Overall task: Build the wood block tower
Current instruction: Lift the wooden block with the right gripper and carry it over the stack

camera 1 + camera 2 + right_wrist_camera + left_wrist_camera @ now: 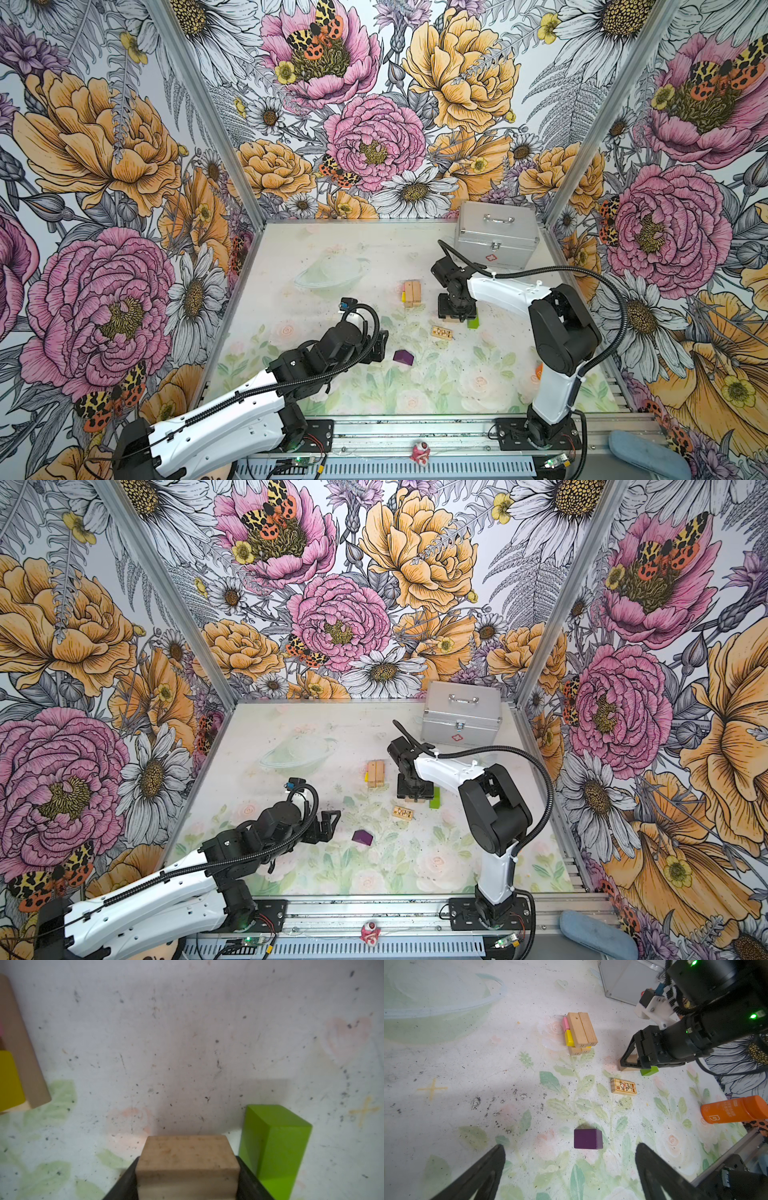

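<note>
End effector (187, 1164) clasping plank (185, 1151), green block (276, 1142) — alongside

The tan plank (187, 1159) is bare, matt wood with faint grain. The lime-green block (274, 1147) wears smooth, slightly shiny paint, the purple block (588, 1138) a duller coat. At two o'clock the case (496, 237) is smooth silvery metal. The orange bottle (733, 1109) looks like glossy plastic. The worktop (467, 1084) is matt, scuffed and speckled.

The floral tabletop (332, 257) carries the tower (412, 293). Right of it sit a tan block (187, 1159) and green block (473, 322); nearer the robot, a printed block (441, 332) and purple block (403, 357); behind, a silver case (496, 235).
</note>
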You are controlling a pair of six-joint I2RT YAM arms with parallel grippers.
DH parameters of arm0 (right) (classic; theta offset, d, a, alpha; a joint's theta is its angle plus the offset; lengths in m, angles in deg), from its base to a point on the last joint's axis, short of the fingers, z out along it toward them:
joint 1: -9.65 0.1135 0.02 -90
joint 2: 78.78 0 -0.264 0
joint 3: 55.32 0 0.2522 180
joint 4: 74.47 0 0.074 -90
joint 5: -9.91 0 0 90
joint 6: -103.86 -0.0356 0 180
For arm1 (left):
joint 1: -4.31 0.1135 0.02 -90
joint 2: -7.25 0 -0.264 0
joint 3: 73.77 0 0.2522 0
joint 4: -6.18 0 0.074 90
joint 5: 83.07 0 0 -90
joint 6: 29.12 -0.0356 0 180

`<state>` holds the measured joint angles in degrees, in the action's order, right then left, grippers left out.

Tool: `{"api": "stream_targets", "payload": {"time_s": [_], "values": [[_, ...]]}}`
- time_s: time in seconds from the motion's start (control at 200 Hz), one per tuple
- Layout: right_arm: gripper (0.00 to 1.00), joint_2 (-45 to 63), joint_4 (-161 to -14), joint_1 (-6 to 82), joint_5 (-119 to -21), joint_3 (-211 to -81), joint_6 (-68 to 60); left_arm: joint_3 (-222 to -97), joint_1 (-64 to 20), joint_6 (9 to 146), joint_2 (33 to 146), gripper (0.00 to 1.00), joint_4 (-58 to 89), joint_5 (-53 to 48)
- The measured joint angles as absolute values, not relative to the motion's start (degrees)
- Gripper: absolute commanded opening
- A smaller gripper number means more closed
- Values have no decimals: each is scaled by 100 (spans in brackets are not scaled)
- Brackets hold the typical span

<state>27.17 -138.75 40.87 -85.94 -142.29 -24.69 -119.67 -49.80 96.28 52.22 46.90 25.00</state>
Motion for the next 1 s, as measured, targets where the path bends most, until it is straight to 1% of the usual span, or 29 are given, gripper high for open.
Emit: {"api": "stream_targets", "payload": {"time_s": [0.34, 0.595, 0.846, 1.001], "values": [[51, 2658, -14113, 4161, -8629, -14820, -2421, -12042, -4873, 9516, 5222, 99, 4742, 2480], [51, 2715, -14345, 4251, -8629, -15595, -2401, -12070, -4687, 9462, 5159, 99, 4801, 2406], [51, 3266, -14574, 4408, -8605, -16564, -2362, -12077, -4385, 9346, 4980, 99, 4900, 2268], [51, 3591, -14762, 4496, -8598, -16979, -2355, -12118, -4344, 9326, 4818, 99, 4994, 2207]]}}
